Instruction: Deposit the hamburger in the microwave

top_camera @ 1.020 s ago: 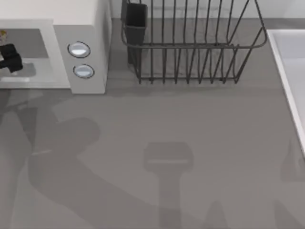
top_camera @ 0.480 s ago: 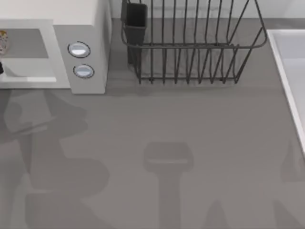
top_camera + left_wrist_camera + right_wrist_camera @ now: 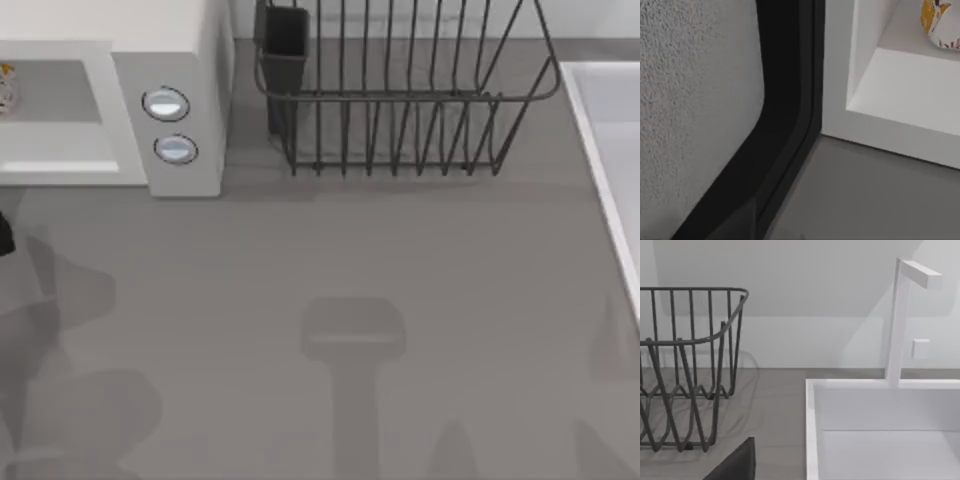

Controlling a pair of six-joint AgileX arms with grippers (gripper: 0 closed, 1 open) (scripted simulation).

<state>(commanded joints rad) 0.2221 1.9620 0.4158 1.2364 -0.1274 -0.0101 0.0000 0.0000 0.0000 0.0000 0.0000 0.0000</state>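
Note:
The white microwave (image 3: 190, 60) stands at the table's back left with its grey cavity open. The hamburger (image 3: 5, 86) lies inside the cavity as a tan-orange and whitish sliver at the picture's left edge. In the left wrist view the hamburger (image 3: 941, 22) rests on the white cavity floor of the microwave (image 3: 900, 95), with nothing touching it. My left gripper (image 3: 4, 236) is a small black shape at the left edge, in front of the microwave and outside the cavity. A dark part of my right gripper (image 3: 737, 466) shows low in the right wrist view.
A dark wire dish rack (image 3: 400, 100) with a black cup holder (image 3: 285, 45) stands at the back centre. A white sink (image 3: 610, 160) with a faucet (image 3: 900, 320) runs along the right side. The microwave's black door (image 3: 790, 95) stands open by the left wrist.
My left gripper has drawn back out of the microwave cavity toward the table's front left. The hamburger has stayed inside. Shadows on the table shifted with the arm.

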